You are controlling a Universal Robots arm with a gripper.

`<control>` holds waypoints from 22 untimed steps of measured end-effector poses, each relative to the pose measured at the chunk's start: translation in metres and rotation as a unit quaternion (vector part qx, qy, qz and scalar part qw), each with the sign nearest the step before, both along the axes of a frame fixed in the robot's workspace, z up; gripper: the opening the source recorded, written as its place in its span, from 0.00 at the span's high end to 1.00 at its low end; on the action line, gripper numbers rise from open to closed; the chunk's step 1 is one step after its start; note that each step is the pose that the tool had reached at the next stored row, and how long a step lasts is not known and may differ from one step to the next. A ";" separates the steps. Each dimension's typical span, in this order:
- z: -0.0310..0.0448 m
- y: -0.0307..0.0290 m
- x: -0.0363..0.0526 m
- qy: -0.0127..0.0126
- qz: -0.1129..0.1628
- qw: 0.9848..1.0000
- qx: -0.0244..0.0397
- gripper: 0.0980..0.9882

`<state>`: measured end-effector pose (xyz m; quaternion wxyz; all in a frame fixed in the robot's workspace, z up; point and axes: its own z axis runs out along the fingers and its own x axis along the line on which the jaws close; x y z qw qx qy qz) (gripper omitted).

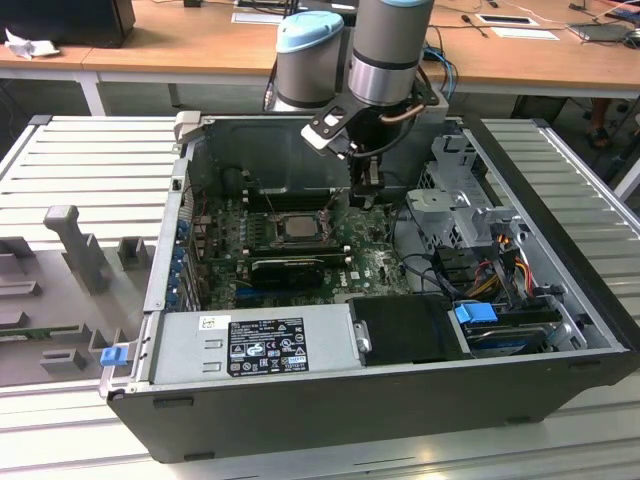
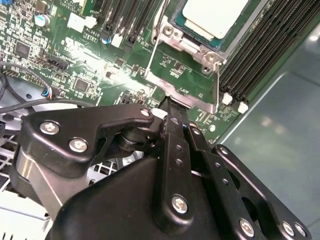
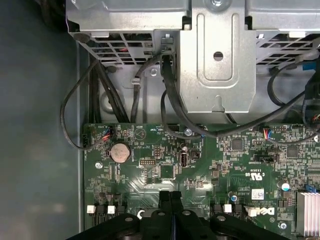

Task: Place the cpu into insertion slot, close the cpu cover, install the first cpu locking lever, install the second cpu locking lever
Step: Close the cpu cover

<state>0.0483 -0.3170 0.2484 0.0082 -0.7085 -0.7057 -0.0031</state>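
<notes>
Hand point(image 2: 172, 106) pinched closed, cpu point(image 2: 214, 17) partly cut off, in insertion slot point(image 2: 173, 25)

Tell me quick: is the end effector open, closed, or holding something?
End effector: closed, nothing visible in its grip, its tip close to the edge of the cpu cover.

In the case point(image 1: 330, 410) on the bench point(image 1: 90, 160), the cpu point(image 1: 297, 226) lies mid-board point(image 1: 385, 262). The claw point(image 1: 366, 190) hangs just beside it on the exterior view's right, the drive cage point(image 1: 462, 205) farther right, the power supply point(image 1: 250, 345) in front.
</notes>
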 end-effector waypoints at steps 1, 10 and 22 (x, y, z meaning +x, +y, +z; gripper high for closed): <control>0.0000 0.0000 -0.0013 0.000 0.000 1.000 0.000 0.99; 0.0000 0.0000 -0.0128 0.000 0.000 1.000 0.000 0.99; 0.0000 0.0000 -0.0240 0.000 0.000 1.000 0.000 0.99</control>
